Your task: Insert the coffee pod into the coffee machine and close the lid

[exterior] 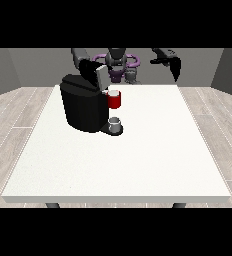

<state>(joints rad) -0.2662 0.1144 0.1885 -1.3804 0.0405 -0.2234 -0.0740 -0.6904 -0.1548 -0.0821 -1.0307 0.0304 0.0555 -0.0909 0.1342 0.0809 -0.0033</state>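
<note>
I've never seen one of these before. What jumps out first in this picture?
A bulky black coffee machine stands at the far left of the white table, with a bright red pod at its front and a small grey cup below. Behind it, the hand at the view's right hangs raised above the table's far edge.

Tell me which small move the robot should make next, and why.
Probably lower the hand at the view's left to press the lid down. The lid stands raised above the black coffee machine with that hand at it. The coffee pod is inside.
</note>
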